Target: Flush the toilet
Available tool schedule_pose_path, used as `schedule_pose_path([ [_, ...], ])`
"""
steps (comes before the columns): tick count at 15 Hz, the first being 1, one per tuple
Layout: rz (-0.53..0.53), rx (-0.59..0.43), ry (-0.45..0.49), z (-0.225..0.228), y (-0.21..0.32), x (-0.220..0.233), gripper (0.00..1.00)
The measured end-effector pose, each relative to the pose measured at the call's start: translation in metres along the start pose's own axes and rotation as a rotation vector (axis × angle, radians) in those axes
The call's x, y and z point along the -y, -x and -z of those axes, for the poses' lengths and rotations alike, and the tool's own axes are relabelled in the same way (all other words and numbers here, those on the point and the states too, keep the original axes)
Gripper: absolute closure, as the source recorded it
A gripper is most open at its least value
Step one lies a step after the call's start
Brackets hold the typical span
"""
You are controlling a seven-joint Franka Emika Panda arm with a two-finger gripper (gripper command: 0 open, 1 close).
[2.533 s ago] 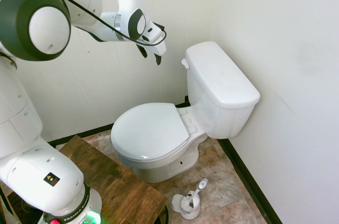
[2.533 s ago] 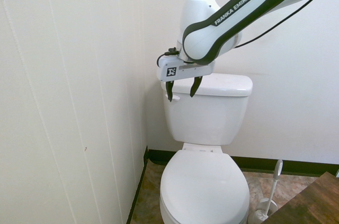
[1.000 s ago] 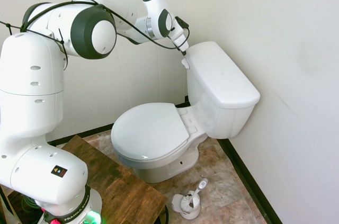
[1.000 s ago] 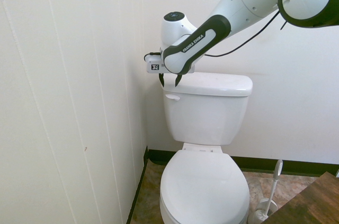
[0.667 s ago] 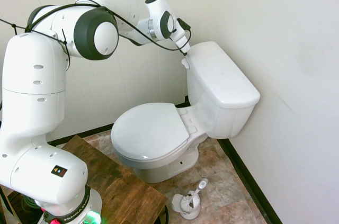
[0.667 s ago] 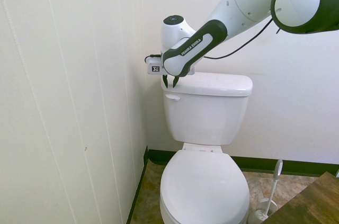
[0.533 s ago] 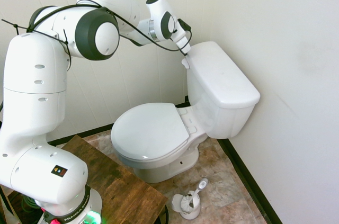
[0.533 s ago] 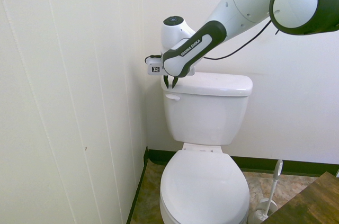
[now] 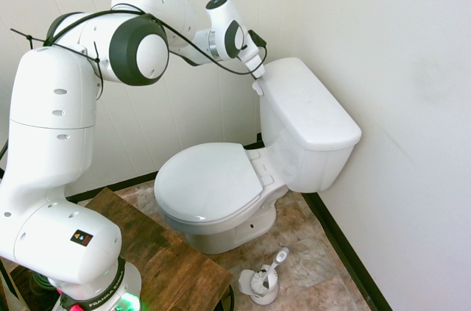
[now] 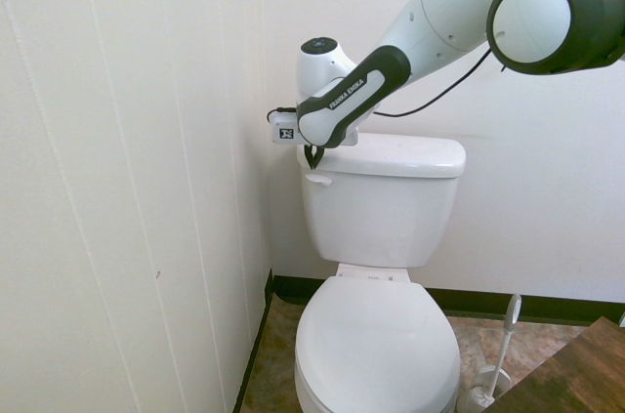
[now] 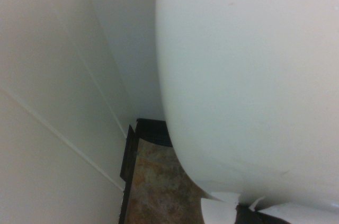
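One pale, grooved wall (image 10: 127, 179) rises left of the fingers, as seen from the second exterior view. Next come the fingers (image 10: 312, 165) themselves, dark, pointing down and pressed together at their tips, in front of the tank lid's (image 10: 405, 156) near left corner. Just below them sits the small white flush lever (image 10: 318, 179); whether they touch it, I cannot tell. The toilet (image 10: 381, 223) lies below the fingers and to their right, its tank close by, its oval seat lid (image 10: 378, 345) down and much lower. The white arm (image 10: 430, 27) reaches in from the right, above the fingers. Farthest right of these, well below the fingers, a white toilet brush (image 10: 504, 340) leans in its holder (image 10: 480, 392) on the mottled brown floor (image 10: 467, 340), beside the bowl.
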State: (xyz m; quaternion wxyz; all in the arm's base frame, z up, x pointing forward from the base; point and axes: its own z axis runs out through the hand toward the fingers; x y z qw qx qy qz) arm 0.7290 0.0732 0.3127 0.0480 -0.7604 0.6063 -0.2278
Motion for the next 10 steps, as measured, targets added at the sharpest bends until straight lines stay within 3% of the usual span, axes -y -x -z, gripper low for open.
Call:
schedule_pose_path([
  [10,-0.015,0.003,0.030,-0.032,0.000,-0.006,1.00],
])
